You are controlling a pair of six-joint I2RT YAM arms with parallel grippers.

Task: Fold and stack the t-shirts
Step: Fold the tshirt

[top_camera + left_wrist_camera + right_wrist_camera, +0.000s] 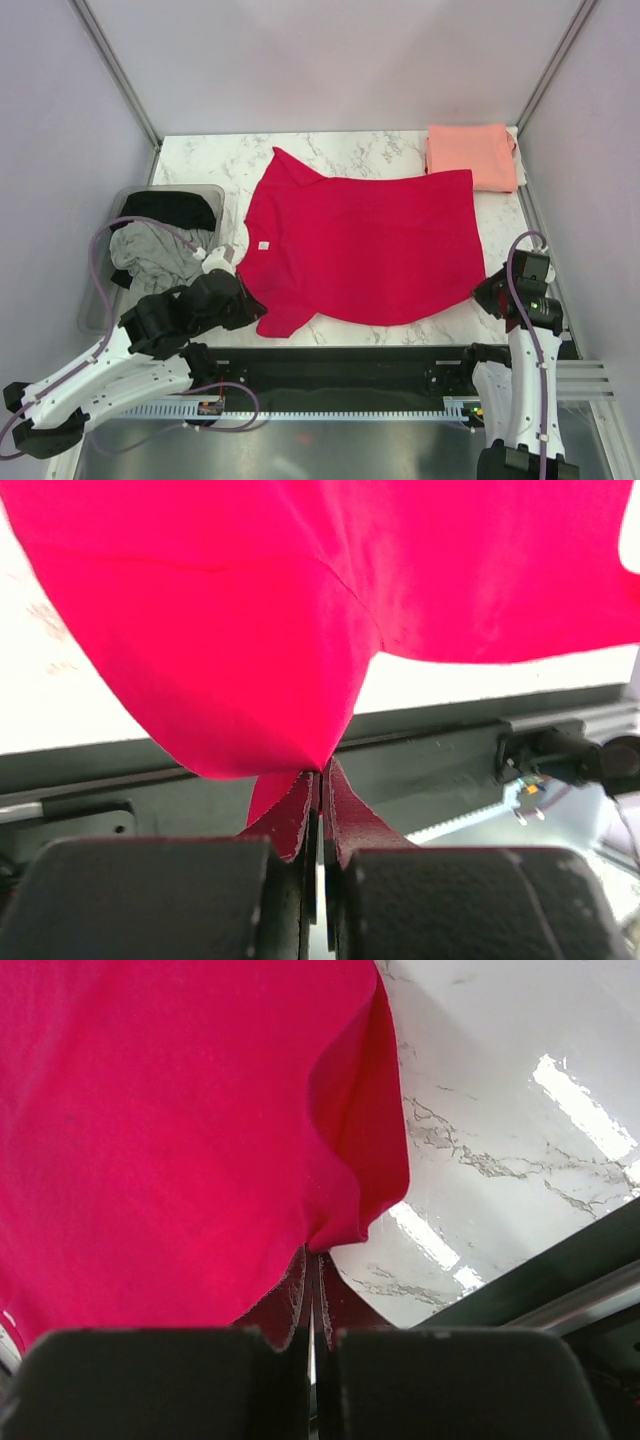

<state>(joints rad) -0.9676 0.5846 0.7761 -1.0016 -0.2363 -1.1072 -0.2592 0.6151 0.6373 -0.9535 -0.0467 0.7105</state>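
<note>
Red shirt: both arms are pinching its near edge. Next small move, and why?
Probably raise both pinched corners together a little. The red t-shirt lies spread flat; the left fingers are shut on its near sleeve, the right fingers on its near hem corner, so the fold can begin.

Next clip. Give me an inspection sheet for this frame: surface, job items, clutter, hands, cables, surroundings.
Surface: glossy white marble table.
Job's things: red t-shirt spread mid-table; salmon t-shirt folded at the far right corner; grey t-shirt and black t-shirt bunched in the clear bin.
Clutter: only that bin, at the left edge.
Hands: left hand shut on the red t-shirt's near-left sleeve; right hand shut on its near-right hem.
Cables: a purple cable loops off each arm.
Surroundings: pale walls, metal frame posts.
</note>
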